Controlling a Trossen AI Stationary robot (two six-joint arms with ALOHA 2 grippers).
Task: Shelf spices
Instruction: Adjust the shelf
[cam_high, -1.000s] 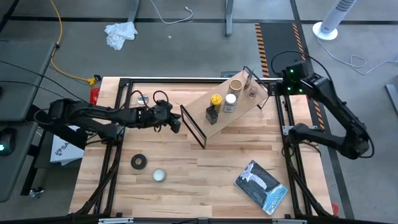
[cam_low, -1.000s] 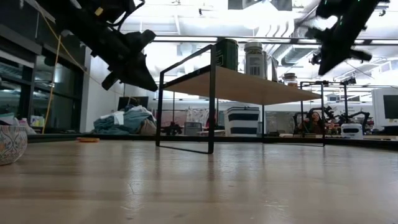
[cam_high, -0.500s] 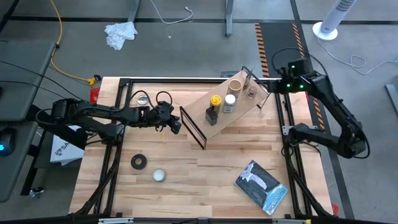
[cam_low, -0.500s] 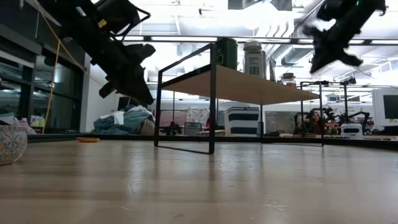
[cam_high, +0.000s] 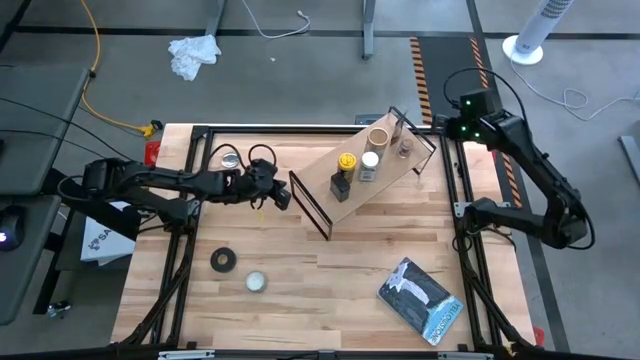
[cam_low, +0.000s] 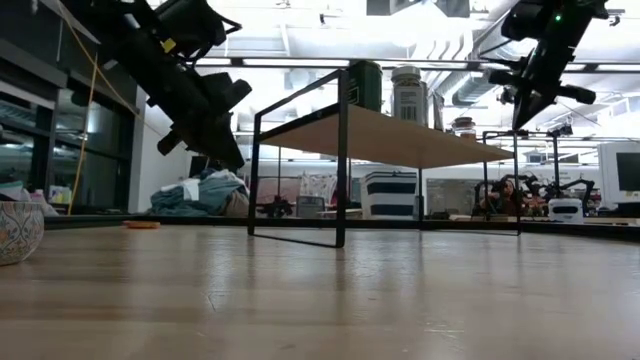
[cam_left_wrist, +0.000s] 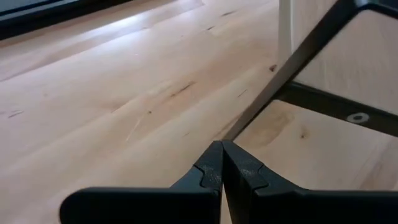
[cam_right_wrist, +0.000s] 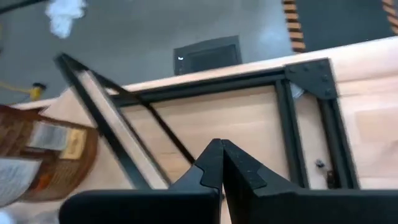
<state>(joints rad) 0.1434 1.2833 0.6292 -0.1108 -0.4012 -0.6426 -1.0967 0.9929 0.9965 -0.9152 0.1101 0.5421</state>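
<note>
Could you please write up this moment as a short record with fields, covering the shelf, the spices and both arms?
shelf: shelf stands angled at the table's far right part
spices on shelf: yellow-lidded jar, white-capped bottle, tan-lidded jar, dark bottle, tiny brown-topped jar
left tool: left tool shut, empty, just off the shelf's left end frame
right tool: right tool shut, empty, raised over the table's far right corner
elsewhere on table: black tape roll

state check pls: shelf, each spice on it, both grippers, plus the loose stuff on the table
shelf: standing, angled across the table
yellow-lidded jar: upright on shelf
dark bottle: upright on shelf
white-capped bottle: upright on shelf
tan-lidded jar: upright on shelf
tiny brown-topped jar: upright on shelf
left gripper: shut, empty, beside the shelf's end frame
right gripper: shut, empty, above the table's corner
tape roll: flat on table
</note>
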